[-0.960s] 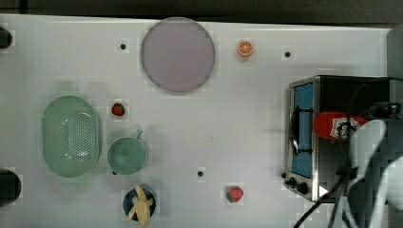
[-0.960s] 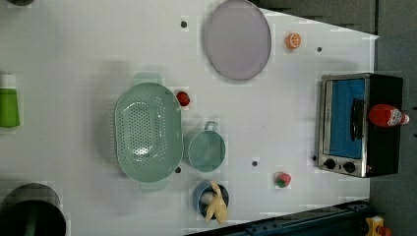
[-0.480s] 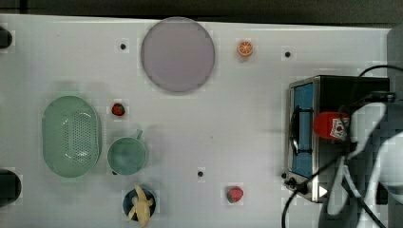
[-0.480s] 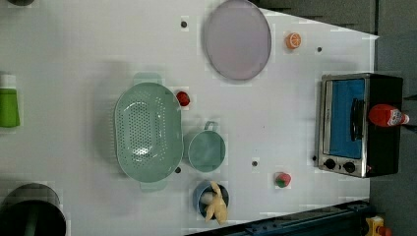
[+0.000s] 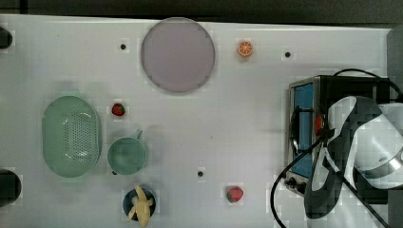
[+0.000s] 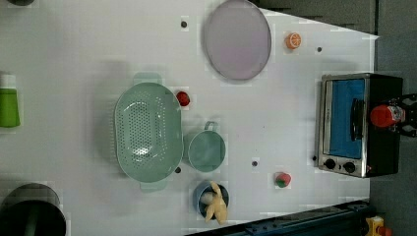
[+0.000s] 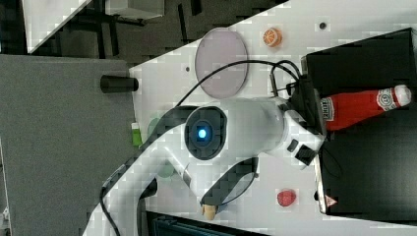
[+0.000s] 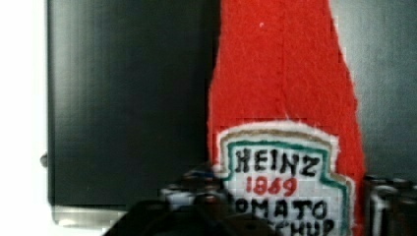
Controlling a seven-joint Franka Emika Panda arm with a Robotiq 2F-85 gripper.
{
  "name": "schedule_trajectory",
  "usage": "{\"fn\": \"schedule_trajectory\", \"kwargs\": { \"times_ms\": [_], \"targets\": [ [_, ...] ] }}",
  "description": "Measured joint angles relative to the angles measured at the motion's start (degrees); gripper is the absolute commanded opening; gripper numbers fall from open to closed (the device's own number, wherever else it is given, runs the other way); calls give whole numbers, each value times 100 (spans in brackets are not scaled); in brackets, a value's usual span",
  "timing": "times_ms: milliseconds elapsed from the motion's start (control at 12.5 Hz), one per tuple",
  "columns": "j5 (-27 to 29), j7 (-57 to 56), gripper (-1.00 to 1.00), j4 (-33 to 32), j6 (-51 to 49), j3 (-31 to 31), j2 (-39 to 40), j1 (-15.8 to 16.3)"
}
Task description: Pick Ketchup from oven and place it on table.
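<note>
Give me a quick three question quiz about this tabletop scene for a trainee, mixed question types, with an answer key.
1. True or false: the ketchup lies on top of the oven, not inside it.
2. Multiple choice: in the left view, what lies nearest the lilac plate? A) orange slice B) banana C) green bottle
3. Fill in: the gripper sits at the ketchup's ____ end in the right view.

Key: 1 true; 2 A; 3 label (lower body), away from the white cap.
</note>
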Motion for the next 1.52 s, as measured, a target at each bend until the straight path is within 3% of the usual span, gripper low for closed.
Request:
{"fn": "schedule_trajectory", "kwargs": {
  "times_ms": [480,880,1200,1520],
  "targets": [
    [-199,0,29,67,-546,-48,-108,34],
    [-773,-813,29,985,-1576,25,-792,216],
    [-898,-1817,29,1158,-1856,732,-1542,442],
    [-846,-2374,29,1181,-1957,1592,-1624,781]
  ]
}}
